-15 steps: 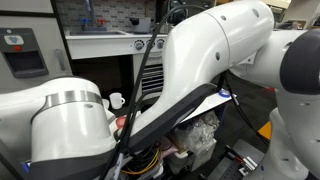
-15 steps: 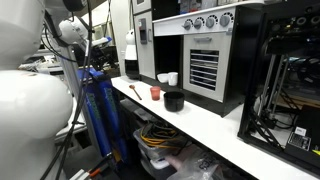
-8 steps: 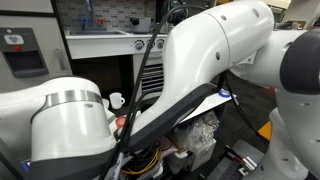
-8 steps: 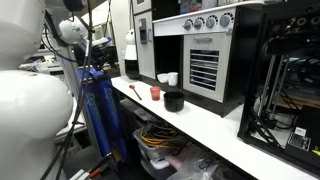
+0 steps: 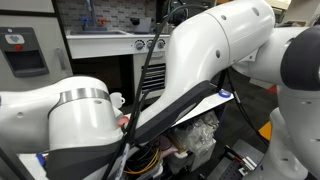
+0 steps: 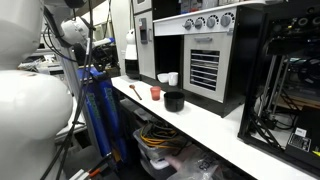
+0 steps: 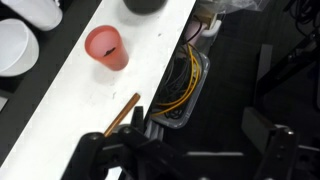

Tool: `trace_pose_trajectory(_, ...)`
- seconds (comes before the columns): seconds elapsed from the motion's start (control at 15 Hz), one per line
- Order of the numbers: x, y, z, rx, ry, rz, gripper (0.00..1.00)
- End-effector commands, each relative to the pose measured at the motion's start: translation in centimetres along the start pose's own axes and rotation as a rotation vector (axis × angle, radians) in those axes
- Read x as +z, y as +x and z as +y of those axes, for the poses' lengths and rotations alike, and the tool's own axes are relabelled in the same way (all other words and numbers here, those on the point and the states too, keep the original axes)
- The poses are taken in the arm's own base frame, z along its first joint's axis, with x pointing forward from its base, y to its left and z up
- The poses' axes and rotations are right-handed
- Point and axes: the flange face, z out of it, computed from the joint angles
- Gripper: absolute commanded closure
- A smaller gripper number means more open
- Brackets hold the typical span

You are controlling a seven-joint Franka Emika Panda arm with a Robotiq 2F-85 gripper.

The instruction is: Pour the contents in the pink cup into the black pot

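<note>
The big white robot arm (image 5: pixel 200 60) fills most of an exterior view. In an exterior view a long white table (image 6: pixel 210 125) runs along a white toy kitchen (image 6: pixel 200 50) with round knobs on top.

The black pot (image 6: pixel 174 101) sits on the table in front of the toy kitchen. It is low and round. The pink cup (image 6: pixel 155 93) stands upright just beside it, and the pot is at about 4 o'clock from the cup. They do not touch. A white mug (image 6: pixel 172 79) stands behind them, at about 1 o'clock from the cup.

In the wrist view the cup is in the upper left part of the picture, and something small and dark shows inside it. A white bowl (image 7: pixel 12 47) is at 9 o'clock from the cup. A thin wooden spoon (image 7: pixel 124 113) lies on the table at about 5 o'clock from the cup.

The gripper (image 7: pixel 180 152) is at the bottom of the wrist view, over the dark space beside the table edge. Its jaws are spread wide apart. The cup is at about 11 o'clock from it, well apart.
</note>
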Motion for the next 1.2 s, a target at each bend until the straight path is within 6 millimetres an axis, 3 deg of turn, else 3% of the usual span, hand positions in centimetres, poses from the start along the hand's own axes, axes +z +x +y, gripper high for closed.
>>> trace_pose_trajectory(0.0,1.2,-0.7,0.2,0.01,0.019,-0.017,0.0)
trace_pose_trajectory(0.2,2.5,-2.4,0.3,0.026,0.038,-0.035,0.0)
trace_pose_trajectory(0.87,2.1,-2.3,-0.2,0.02,0.033,-0.037,0.0)
trace_pose_trajectory(1.13,3.7,-2.8,0.4,0.003,0.0,-0.04,0.0)
